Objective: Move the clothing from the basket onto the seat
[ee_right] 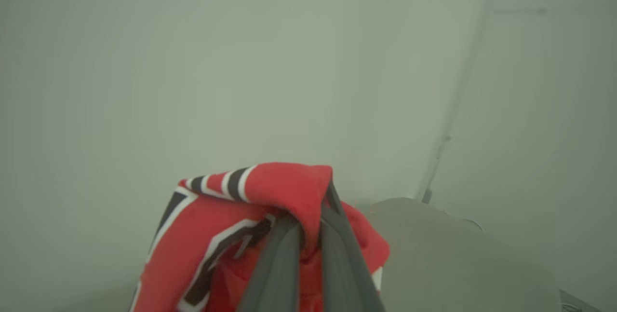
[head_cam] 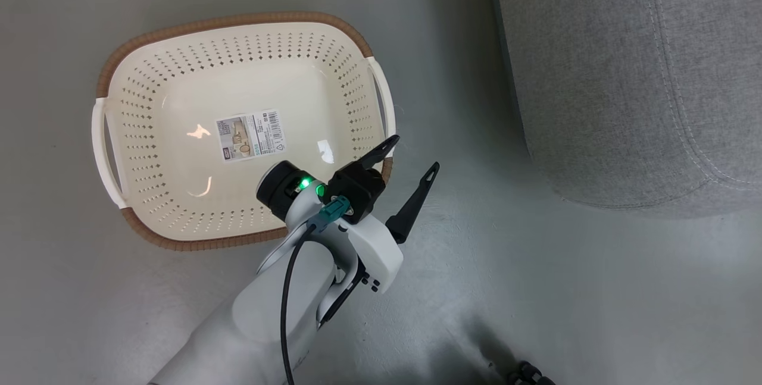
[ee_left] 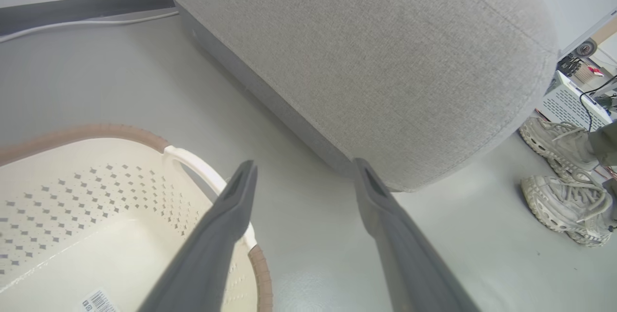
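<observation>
We log right tool (ee_right: 311, 206) clenched on the red jersey (ee_right: 193, 244). The basket (head_cam: 238, 22) sits empty; left tool (head_cam: 414, 153) released by its rim. The seat (head_cam: 595, 75) lies right of the basket, so right arm likely nearer.

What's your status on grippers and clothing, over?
Left gripper open, at the rim of the basket. Right gripper shut on the red jersey. Basket empty. Person's shoes near the seat.
</observation>
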`<state>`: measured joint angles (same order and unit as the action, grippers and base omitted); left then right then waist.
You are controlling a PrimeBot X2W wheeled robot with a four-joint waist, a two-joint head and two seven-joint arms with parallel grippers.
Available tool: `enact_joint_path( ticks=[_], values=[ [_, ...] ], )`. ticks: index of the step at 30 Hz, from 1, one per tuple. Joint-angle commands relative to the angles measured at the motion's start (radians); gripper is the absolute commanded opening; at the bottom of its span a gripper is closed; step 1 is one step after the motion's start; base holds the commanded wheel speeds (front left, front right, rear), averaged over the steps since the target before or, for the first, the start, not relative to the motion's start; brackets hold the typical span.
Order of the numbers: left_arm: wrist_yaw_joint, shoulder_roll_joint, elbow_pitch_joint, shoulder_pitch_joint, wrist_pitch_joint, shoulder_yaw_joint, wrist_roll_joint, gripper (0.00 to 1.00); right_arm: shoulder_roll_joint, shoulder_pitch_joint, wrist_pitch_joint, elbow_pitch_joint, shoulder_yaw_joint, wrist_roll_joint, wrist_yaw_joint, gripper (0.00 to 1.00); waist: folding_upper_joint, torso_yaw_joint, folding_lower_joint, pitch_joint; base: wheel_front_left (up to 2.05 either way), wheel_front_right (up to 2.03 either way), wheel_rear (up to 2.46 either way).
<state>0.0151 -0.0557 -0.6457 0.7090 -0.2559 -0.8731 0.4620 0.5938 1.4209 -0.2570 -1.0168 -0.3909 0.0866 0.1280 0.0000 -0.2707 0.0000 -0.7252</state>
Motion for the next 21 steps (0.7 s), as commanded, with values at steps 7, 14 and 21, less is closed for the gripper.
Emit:
enact_joint_path(
  ticks=[7,14,21],
  values=[
    [0.002,0.005,0.017,-0.038,-0.006,-0.015,0.036,1.00,-0.006,-0.077,-0.001,-0.180,0.053,0.087,0.003,0.00,0.0000,0.025,0.0000,0.028,0.00,0.00,0.00],
    [-0.002,0.005,0.031,-0.054,-0.006,-0.034,0.068,1.00,-0.001,-0.184,-0.003,-0.220,0.094,0.177,0.003,0.00,0.0000,0.042,0.0000,0.053,0.00,0.00,0.00],
    [-0.005,0.005,0.035,-0.061,-0.006,-0.019,0.082,1.00,-0.040,-0.251,0.008,-0.202,0.174,0.268,0.003,1.00,0.0000,0.046,0.0000,0.075,0.00,0.00,0.00]
  ],
)
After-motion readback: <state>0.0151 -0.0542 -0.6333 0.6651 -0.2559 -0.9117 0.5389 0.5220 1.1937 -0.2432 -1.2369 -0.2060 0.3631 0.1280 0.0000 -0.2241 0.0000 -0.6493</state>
